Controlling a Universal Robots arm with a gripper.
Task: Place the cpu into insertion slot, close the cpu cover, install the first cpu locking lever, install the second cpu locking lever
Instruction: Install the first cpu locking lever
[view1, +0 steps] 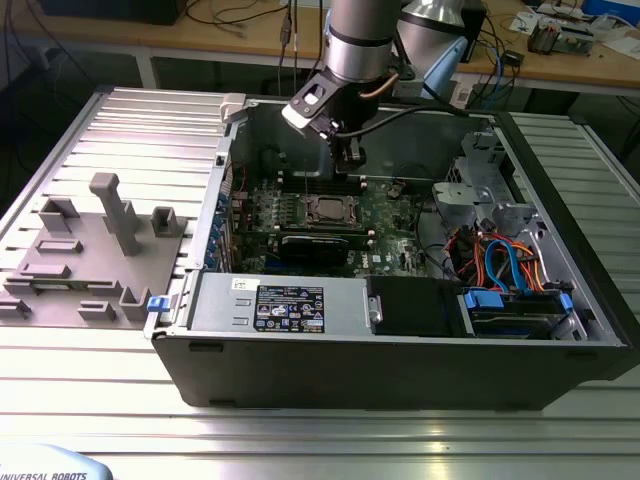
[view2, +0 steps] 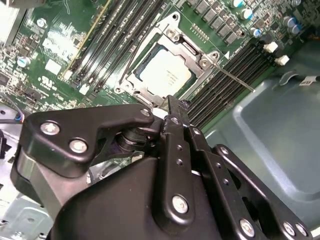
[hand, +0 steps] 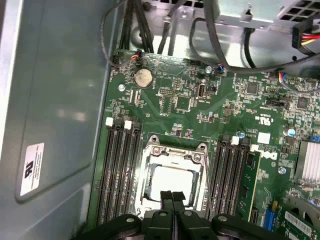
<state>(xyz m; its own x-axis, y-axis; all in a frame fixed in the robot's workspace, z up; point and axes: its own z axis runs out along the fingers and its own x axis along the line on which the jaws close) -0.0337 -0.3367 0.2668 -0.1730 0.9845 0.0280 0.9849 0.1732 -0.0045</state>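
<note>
The cpu (view2: 165, 72) (hand: 172, 177), a square chip with a silver-grey top, lies flat in the insertion slot (view1: 328, 210) on the green motherboard. The cpu cover (view2: 196, 56) (hand: 146, 167), a silvery frame, lies down around it. One thin metal lever (view2: 235, 80) sticks out from a socket corner over the memory slots. Another wire lever (view2: 131, 55) runs along the opposite side of the socket. My gripper (view1: 350, 160) (hand: 172, 196) (view2: 169, 102) hangs just above the socket's edge, shut with nothing between its black fingers.
Black memory slots (hand: 120, 170) flank the socket on both sides. A black graphics card (view1: 318, 243) lies just in front of it. Drive cage and coloured cables (view1: 500, 265) fill the case's right end. A grey fixture (view1: 90, 250) stands on the table left of the case.
</note>
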